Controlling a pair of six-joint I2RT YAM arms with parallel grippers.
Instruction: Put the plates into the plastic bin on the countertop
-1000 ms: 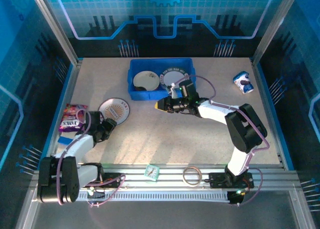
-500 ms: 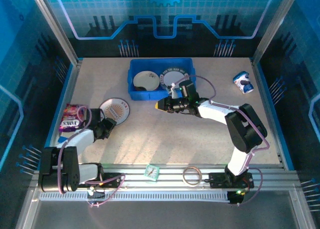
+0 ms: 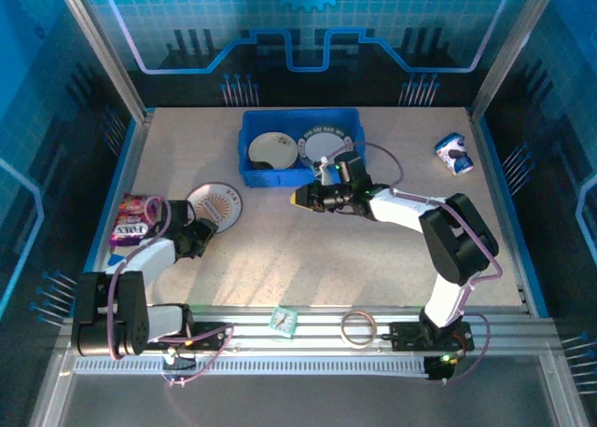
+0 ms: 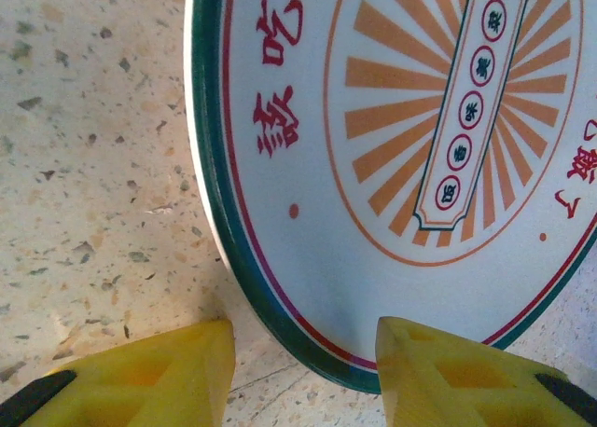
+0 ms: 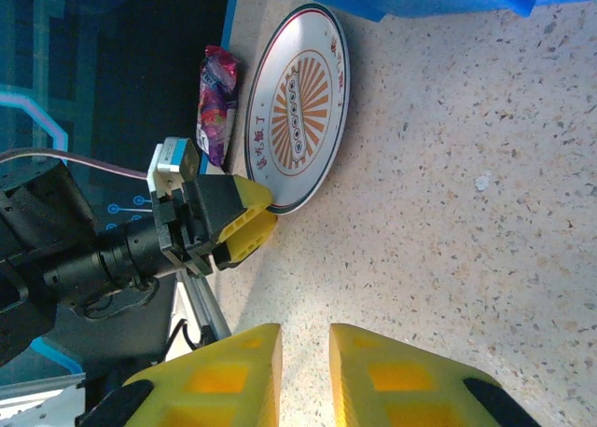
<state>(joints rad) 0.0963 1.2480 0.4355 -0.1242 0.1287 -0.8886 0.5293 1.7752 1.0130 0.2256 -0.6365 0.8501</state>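
One plate [image 4: 420, 147] just before left gripper [image 4: 300, 352]

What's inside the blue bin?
Two plates lie in the blue bin: a cream plate on the left, a dark-rimmed white plate on the right. What lies beneath them is covered.

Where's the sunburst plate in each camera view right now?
Top external: sunburst plate left of centre, before the blue bin.
Left wrist: the plate fills the upper right.
Right wrist: upper centre.
Shared landmark: the left gripper at its rim.
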